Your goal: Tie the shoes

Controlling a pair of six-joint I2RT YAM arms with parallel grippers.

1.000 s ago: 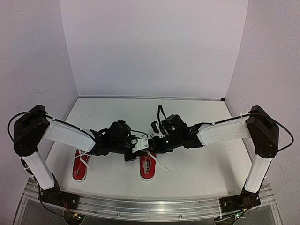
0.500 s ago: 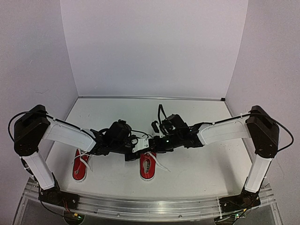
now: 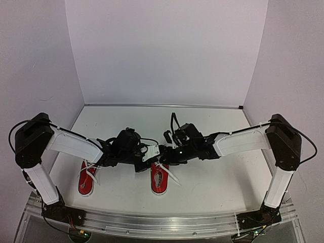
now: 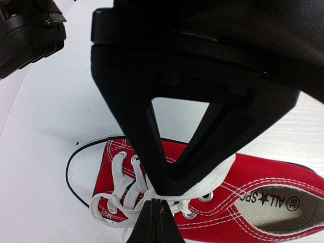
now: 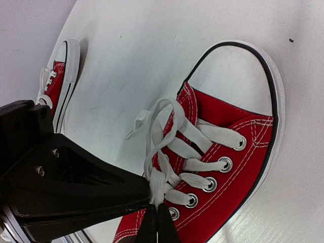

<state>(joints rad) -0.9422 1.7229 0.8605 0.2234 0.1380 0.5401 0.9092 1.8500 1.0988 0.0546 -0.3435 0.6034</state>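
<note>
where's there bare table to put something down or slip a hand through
Free: the back strip of table along the wall, and the stretch between the right shoe and the right arm. Narrower gap between it and the left shoe. Crowded: mid-table, where left end effector and right end effector pinch the right shoe's laces.
</note>
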